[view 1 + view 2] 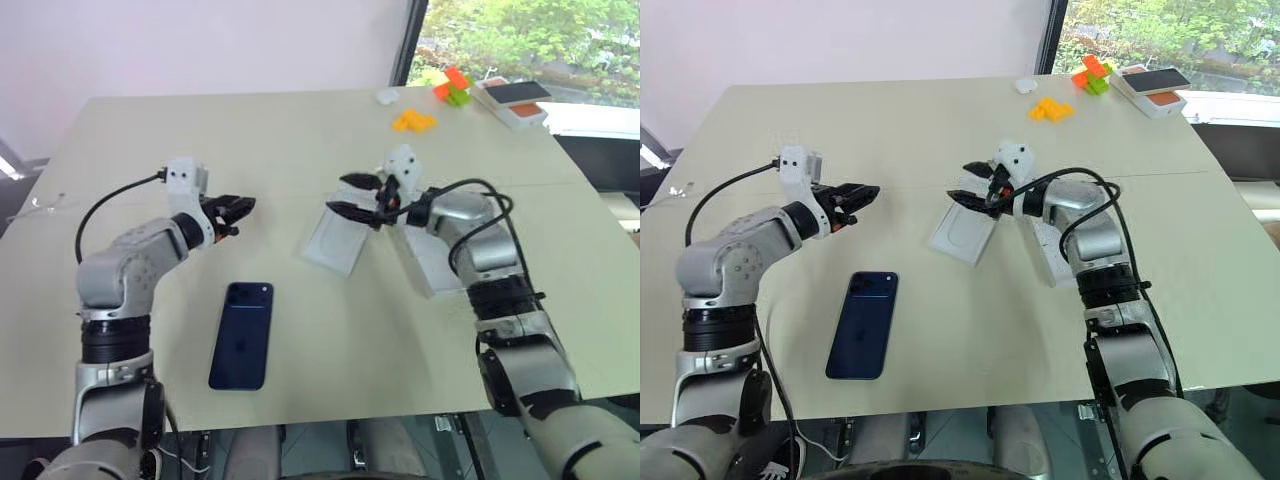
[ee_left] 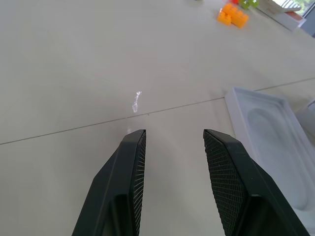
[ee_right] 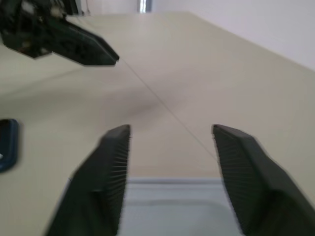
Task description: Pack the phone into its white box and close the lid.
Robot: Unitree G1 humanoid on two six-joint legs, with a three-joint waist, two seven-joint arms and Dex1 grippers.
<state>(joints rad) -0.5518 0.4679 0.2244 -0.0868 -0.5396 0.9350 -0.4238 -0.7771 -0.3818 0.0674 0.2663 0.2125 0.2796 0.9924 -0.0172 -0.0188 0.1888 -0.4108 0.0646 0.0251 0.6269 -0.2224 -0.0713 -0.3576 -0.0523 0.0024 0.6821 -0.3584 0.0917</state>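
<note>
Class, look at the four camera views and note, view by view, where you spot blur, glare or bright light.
Right wrist view: the right end effector and the white box under it are smeared by blur. Left wrist view: sharp, with a small bright glint on the table. Head views: strong daylight from the window at the far right; the phone shows a soft sheen.
</note>
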